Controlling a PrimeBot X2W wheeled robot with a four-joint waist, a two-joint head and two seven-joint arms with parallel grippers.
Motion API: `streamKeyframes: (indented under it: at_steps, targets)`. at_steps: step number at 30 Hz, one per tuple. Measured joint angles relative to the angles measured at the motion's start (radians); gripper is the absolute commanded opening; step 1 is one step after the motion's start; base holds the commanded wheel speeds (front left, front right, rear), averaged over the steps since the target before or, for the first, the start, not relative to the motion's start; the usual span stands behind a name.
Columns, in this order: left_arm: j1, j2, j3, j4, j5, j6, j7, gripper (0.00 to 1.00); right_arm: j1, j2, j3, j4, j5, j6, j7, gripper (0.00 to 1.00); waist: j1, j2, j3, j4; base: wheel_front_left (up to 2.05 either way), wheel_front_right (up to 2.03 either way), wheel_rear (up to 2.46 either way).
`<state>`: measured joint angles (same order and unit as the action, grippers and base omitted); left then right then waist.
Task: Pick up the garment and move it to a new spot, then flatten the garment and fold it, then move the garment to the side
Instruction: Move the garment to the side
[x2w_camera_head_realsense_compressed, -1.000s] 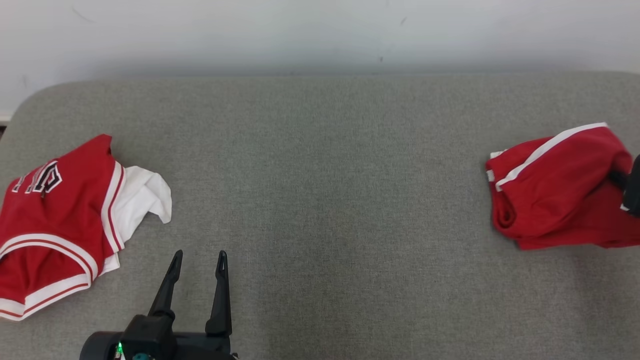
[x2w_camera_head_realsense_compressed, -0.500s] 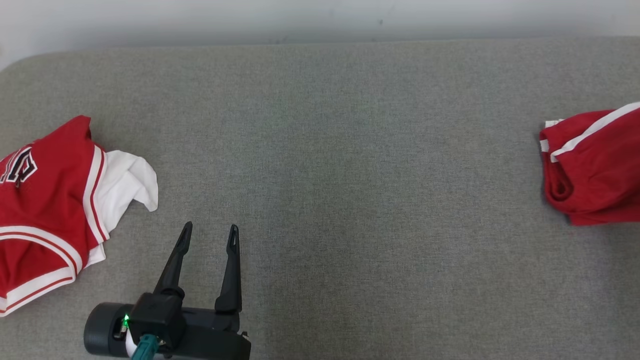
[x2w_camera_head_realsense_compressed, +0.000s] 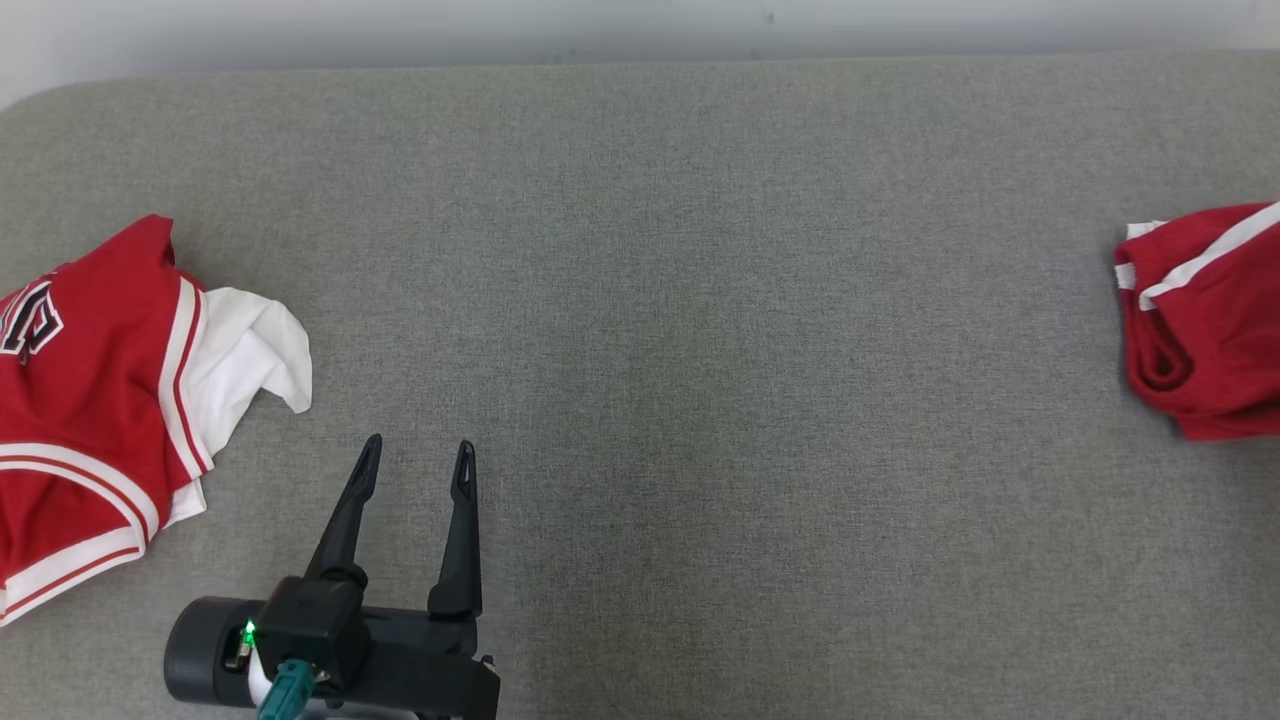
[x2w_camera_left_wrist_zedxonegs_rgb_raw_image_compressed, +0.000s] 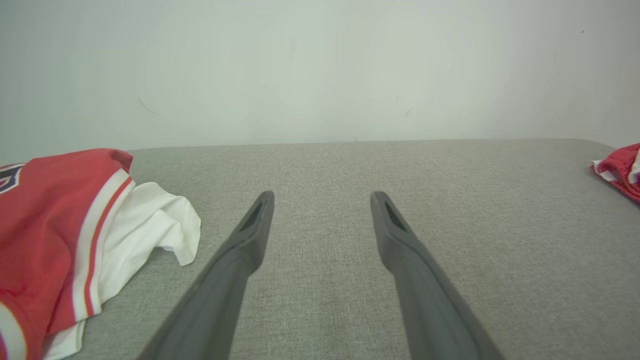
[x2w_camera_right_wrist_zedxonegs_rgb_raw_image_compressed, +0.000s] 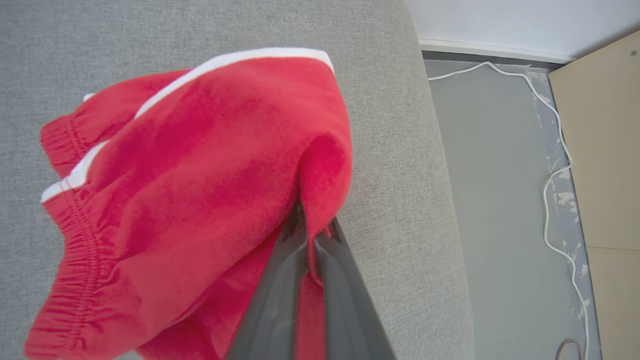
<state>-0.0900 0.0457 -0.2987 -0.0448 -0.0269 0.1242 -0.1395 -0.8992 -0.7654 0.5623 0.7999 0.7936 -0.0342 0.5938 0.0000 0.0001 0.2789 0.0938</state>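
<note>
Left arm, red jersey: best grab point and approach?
Pinch the white flap jutting from the right edge of the red jersey. It lies loose and bunched, nearest the open left gripper, so come from that side, low along the grey cushion.

Head looks down on the grey bed (x2w_camera_head_realsense_compressed: 700, 250); left wrist skims it low toward the wall (x2w_camera_left_wrist_zedxonegs_rgb_raw_image_compressed: 320, 65); right wrist sits close above its edge.

Grey fabric surface (x2w_camera_head_realsense_compressed: 700, 250) — white wall (x2w_camera_left_wrist_zedxonegs_rgb_raw_image_compressed: 300, 65) behind; grey floor (x2w_camera_right_wrist_zedxonegs_rgb_raw_image_compressed: 490, 200), white cable (x2w_camera_right_wrist_zedxonegs_rgb_raw_image_compressed: 544, 215).
</note>
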Motion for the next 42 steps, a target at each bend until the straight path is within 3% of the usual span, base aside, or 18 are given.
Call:
streamKeyframes:
  at_steps: [14,15,16,17,27,35,42]
  targets:
    - [-0.006,-0.001,-0.002,-0.011,-0.001,0.000,0.007,1.00,-0.059,-0.022,0.015,0.047,-0.035,-0.002,-0.010,0.00,0.0001,0.0000,0.038,0.009,0.00,0.00,0.00]
    - [-0.009,-0.001,-0.002,-0.011,-0.001,0.000,0.007,1.00,-0.060,-0.021,0.019,0.051,-0.041,-0.002,-0.010,0.34,0.0001,0.0000,0.038,0.009,0.00,0.00,0.00]
    - [-0.012,0.000,-0.001,-0.010,-0.001,0.000,0.007,1.00,-0.062,-0.021,0.022,0.057,-0.047,-0.002,-0.010,0.75,0.0001,0.0000,0.038,0.009,0.00,0.00,0.00]
    - [-0.018,-0.001,0.001,-0.009,-0.001,0.000,0.007,1.00,-0.068,-0.020,0.027,0.068,-0.053,-0.002,-0.010,1.00,0.0000,0.0000,0.038,0.009,0.00,0.00,0.00]
    - [-0.021,-0.001,0.005,0.020,-0.007,0.000,0.007,1.00,-0.080,-0.007,0.057,0.116,-0.083,0.000,-0.015,1.00,0.0000,0.0000,0.003,-0.002,0.00,0.00,0.00]
    - [-0.021,-0.001,-0.004,0.048,-0.017,0.000,0.007,1.00,-0.064,0.037,0.017,0.114,-0.033,0.063,-0.108,1.00,0.0000,0.0000,-0.039,-0.005,0.00,0.00,0.00]
    - [0.013,-0.001,0.039,0.062,-0.017,0.000,0.002,1.00,0.033,0.096,-0.040,0.059,0.049,0.109,-0.268,1.00,0.0000,-0.0001,-0.099,-0.005,0.00,0.00,0.00]
